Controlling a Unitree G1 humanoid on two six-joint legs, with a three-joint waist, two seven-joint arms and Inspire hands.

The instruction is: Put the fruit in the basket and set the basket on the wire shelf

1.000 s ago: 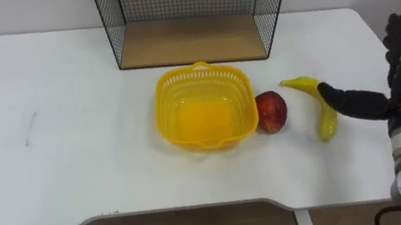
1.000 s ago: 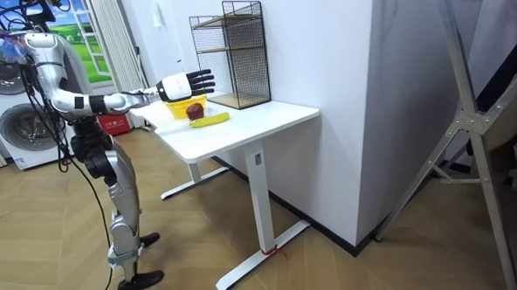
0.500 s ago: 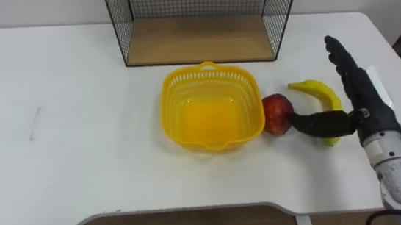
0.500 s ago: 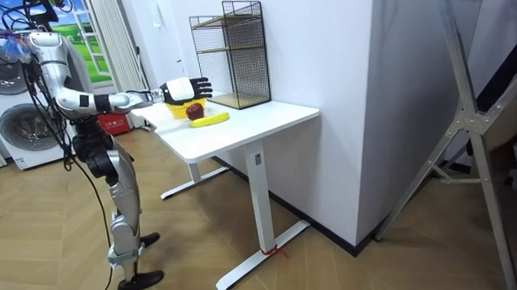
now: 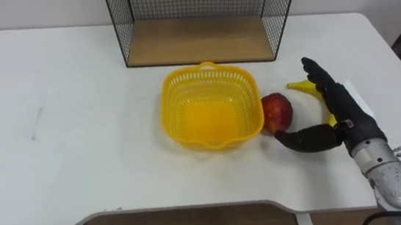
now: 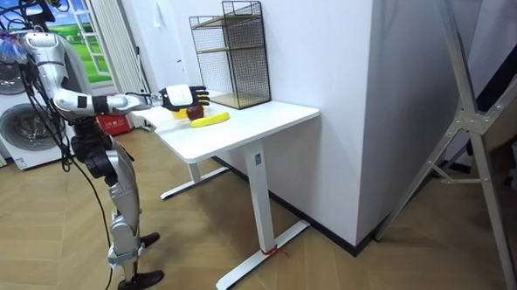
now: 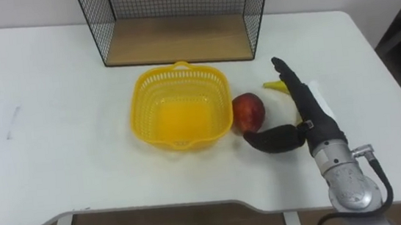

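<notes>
right hand (image 5: 344,113): coming in from the lower right, fingers (image 5: 323,86) stretching straight toward the far edge, thumb splaying wide to the left. It is gripping nothing.
thumb reach: the thumb is lying low over the table, its tip ending just in front of the apple's near side.
banana (image 5: 303,85): lying on the table under the hand and mostly covered by it. The long axis is running far-left to near-right. The far tip is poking out left of the fingers and pointing toward the shelf, and a yellow patch is showing near the palm. I can't tell whether the hand is touching it.
apple (image 5: 276,111): sitting between the basket and the hand, tight against the basket's right wall, left of the banana.
basket (image 5: 173,93): standing upright mid-table with its mouth facing up, just in front of the shelf.
wire shelf (image 5: 194,43): standing at the far edge with its open side facing the robot and its wooden floor showing.
table (image 5: 63,140): white top carrying all of the above.
stance: in the room view the robot is standing upright at the table's end on that view's left, holding its right arm out level over the fruit.
</notes>
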